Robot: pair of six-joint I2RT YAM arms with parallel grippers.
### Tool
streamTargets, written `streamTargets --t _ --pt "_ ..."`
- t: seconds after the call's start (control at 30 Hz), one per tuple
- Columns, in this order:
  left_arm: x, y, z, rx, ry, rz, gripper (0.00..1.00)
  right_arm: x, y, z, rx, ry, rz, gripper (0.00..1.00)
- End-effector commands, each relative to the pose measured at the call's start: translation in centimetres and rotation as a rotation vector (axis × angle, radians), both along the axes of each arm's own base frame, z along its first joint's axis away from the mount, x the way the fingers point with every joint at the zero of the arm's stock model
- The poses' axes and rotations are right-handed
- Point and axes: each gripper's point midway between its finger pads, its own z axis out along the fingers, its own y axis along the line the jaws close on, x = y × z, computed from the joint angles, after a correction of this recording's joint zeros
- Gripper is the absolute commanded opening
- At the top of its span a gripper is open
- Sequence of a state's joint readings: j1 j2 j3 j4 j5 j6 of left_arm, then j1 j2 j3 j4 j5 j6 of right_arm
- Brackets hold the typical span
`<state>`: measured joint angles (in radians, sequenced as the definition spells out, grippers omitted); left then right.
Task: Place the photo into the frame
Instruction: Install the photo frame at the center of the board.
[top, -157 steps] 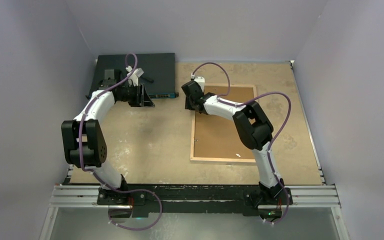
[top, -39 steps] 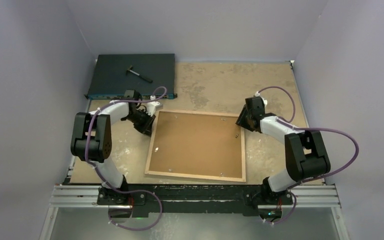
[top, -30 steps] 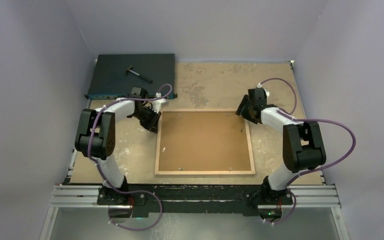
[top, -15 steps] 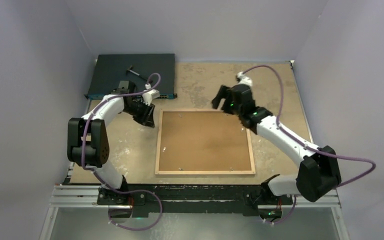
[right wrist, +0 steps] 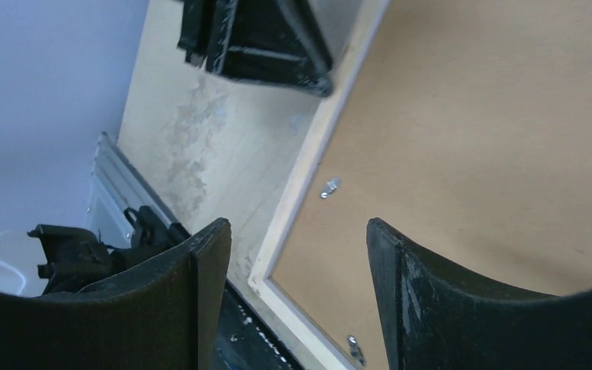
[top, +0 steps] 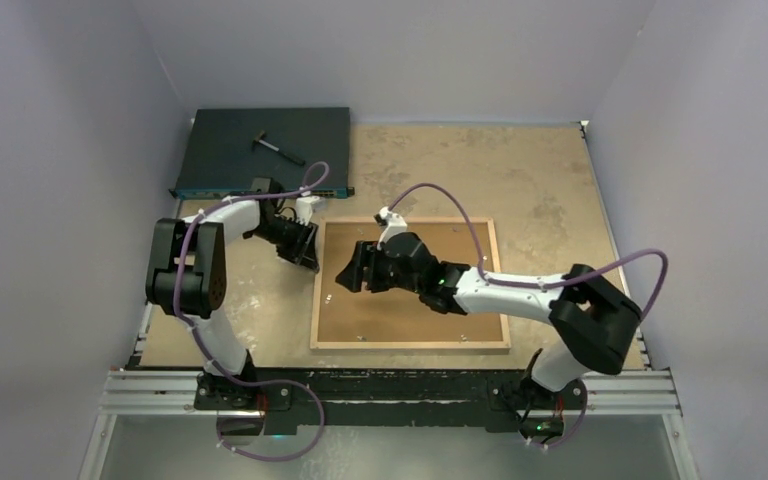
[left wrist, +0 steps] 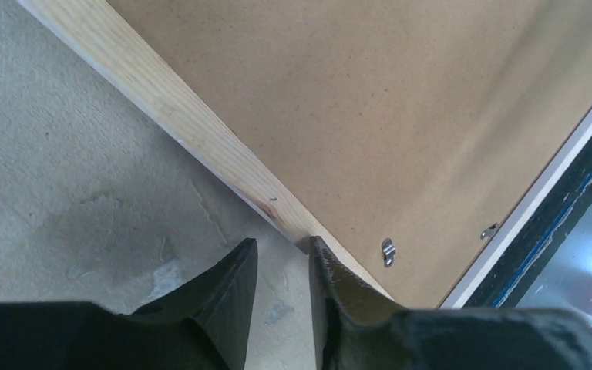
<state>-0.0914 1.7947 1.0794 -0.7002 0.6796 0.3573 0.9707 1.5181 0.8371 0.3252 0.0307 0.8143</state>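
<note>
Left arm (top: pixel 222 212) and right arm (top: pixel 500 292) were built of white link shells joined by black joint housings; a looping purple cable (top: pixel 428 186) ran along each. The right gripper (right wrist: pixel 297 227) bore two matte black, wedge-shaped fingers (right wrist: pixel 177 301).

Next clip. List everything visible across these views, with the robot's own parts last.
frame: one, light wood rim, lying back-up on the near middle of the table
backing board: one, brown, seated inside the frame
metal tabs: at least two, silver, near the board's edges
flat box: one, dark blue-black, far left corner of the table
small tool: one, dark handle with a pale head, lying on the flat box
photo: none in view
table: one, worn tan
left gripper: one, black, slightly open with nothing between the fingers, at the frame's left rim
right gripper: one, black, wide open and empty, over the left part of the backing board
</note>
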Motion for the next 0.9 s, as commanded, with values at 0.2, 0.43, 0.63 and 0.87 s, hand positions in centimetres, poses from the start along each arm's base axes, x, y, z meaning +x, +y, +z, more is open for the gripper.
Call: streamTargets --t 0.2,0.43,0.63,0.87 --pt "0.5 -0.3 -1.1 -0.018 -0.008 0.004 0.13 -2.1 6.4 -2.8 0.087 0.043 0.138 0.62" --pt "0.5 0.1 -1.3 0.006 -0.017 0.01 0.08 -2.1 7.6 -4.8 0.069 0.063 0.163 0.6" --pt "0.7 0.1 -1.1 0.011 -0.029 0.016 0.07 -2.1 8.1 -6.2 0.058 0.088 0.179 0.6" --pt "0.6 0.2 -1.1 0.018 -0.034 0.012 0.06 -2.2 8.3 -6.9 0.043 0.096 0.19 0.59"
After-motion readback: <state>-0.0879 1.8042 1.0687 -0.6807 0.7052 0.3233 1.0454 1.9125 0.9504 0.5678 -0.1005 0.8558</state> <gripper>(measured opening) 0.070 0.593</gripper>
